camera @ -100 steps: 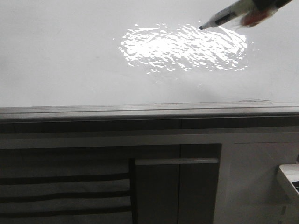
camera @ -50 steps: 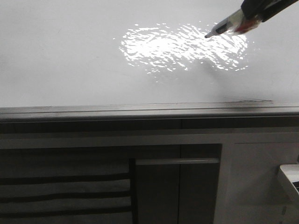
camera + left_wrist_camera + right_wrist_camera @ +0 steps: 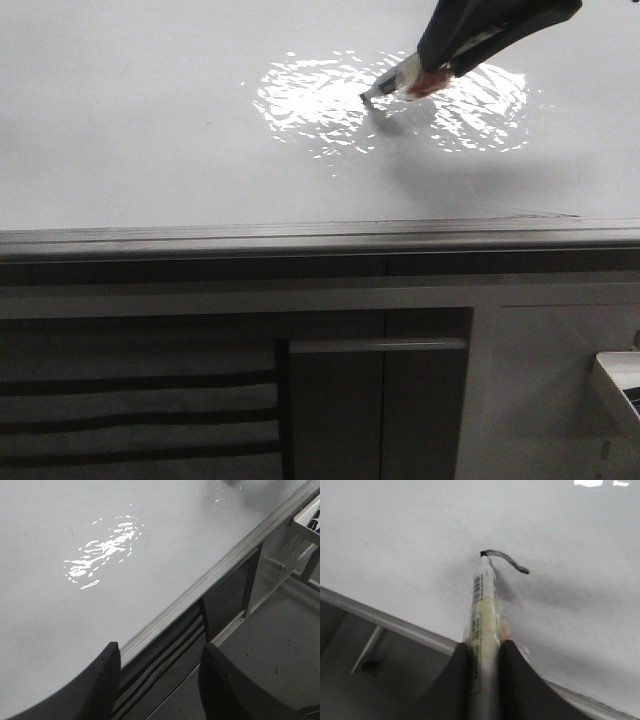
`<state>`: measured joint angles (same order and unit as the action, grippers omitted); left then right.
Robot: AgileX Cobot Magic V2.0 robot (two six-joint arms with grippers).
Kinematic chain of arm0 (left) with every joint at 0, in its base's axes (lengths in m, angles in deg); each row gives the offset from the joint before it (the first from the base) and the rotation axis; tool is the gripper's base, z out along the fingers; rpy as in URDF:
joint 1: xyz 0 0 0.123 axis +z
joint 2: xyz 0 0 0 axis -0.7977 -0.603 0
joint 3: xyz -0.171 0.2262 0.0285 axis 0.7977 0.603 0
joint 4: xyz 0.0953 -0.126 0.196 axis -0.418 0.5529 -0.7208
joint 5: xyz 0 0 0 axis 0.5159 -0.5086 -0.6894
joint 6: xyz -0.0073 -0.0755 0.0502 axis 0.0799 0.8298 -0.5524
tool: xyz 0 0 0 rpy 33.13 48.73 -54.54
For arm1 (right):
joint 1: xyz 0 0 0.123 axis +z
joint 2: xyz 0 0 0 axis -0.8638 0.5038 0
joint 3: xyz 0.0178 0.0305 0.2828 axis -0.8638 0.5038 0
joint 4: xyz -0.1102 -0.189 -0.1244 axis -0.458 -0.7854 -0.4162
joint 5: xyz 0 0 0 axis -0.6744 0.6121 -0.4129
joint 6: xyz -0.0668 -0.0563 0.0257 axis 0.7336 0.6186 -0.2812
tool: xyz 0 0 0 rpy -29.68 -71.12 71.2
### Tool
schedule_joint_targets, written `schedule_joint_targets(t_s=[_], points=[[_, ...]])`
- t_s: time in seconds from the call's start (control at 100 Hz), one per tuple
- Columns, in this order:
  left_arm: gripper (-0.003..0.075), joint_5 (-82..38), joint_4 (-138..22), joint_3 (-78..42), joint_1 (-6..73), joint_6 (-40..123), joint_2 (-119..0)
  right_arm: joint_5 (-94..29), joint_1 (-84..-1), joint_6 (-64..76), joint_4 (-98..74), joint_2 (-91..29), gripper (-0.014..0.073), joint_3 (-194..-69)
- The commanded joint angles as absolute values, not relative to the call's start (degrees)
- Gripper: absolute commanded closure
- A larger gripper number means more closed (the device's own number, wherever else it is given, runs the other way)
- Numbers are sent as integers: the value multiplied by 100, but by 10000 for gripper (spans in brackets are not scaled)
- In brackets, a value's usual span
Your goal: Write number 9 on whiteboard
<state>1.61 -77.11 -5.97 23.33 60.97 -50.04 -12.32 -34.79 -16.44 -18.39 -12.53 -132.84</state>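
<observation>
a: since everything hung on where the tip sat, how did things lie, starting from the left?

b: the left gripper [image 3: 157,680] was spread wide and held nothing, hovering by the grey edge strip [image 3: 210,577] of the whiteboard [image 3: 130,130], well away from the glare patch [image 3: 310,100]. the right gripper [image 3: 482,680] was far nearer the work, clenched round the marker [image 3: 484,600].

a: and the marker's long axis?

b: it ran straight out from the fingers, nib touching the board inside the glare patch. the number 9 [image 3: 506,560] was only a short curved stroke, trailing from the nib to the side and a little toward the gripper. i judged the loop just begun, the stem undrawn.

a: any writing to read?

b: a barcode-like label on the barrel, too blurred to make out.
</observation>
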Motion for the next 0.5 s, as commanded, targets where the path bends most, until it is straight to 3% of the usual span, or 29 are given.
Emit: schedule_joint_targets(t_s=[0.0,0.21,0.49], points=[[386,-216,-7634,-754,2347,6142,-4964,-1010,-3571,-1587,-2142,-1234,638,-13421],[386,-216,-7685,-754,2347,6142,-4964,-1069,-4031,-1587,-2173,-1654,638,-13537],[386,-216,-7685,-754,2347,6142,-4964,-935,-3847,-1587,-2105,-1554,638,-13398]])
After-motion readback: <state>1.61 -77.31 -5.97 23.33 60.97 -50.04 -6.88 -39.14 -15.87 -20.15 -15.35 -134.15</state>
